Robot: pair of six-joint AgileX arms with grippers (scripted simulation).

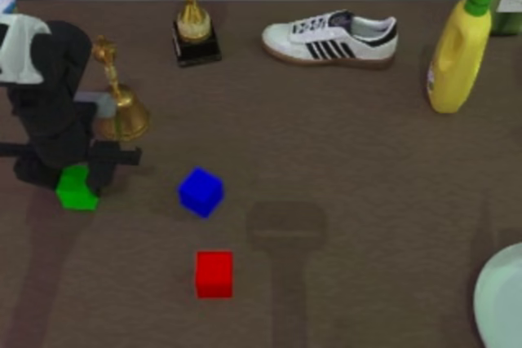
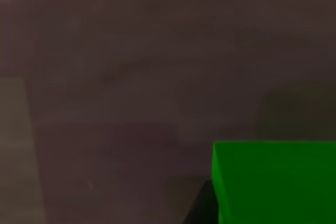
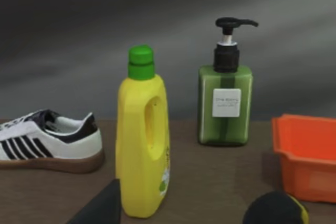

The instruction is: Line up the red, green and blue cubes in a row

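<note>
Top view: the left gripper (image 1: 81, 178) is seen low over the left side of the brown worktop (image 1: 367, 169), set on the small bright green cube (image 1: 77, 188), which shows partly beneath the black arm. Whether its fingers are clamped on that cube or merely astride it cannot be told. In the left wrist view, the green cube (image 2: 275, 182) fills one corner at very close range, with bare worktop behind it. The small deep blue cube (image 1: 201, 191) lies turned at an angle near the middle of the worktop, well apart from the green one. The small bright red cube (image 1: 214, 274) is set squarely, nearer the front edge and just below the blue one in that view. A brass hand bell (image 1: 122, 107) stands just beside the left arm, and a gold trophy on a black base (image 1: 192, 6) is placed behind it. A white trainer with black stripes (image 1: 333, 38) and a yellow plastic bottle with a green cap (image 1: 460, 50) are lined along the back. The right gripper is not seen in the top view; in the right wrist view, the yellow bottle (image 3: 143, 135), a green pump dispenser (image 3: 226, 103) and an orange plastic bin (image 3: 307, 156) are shown.
</note>
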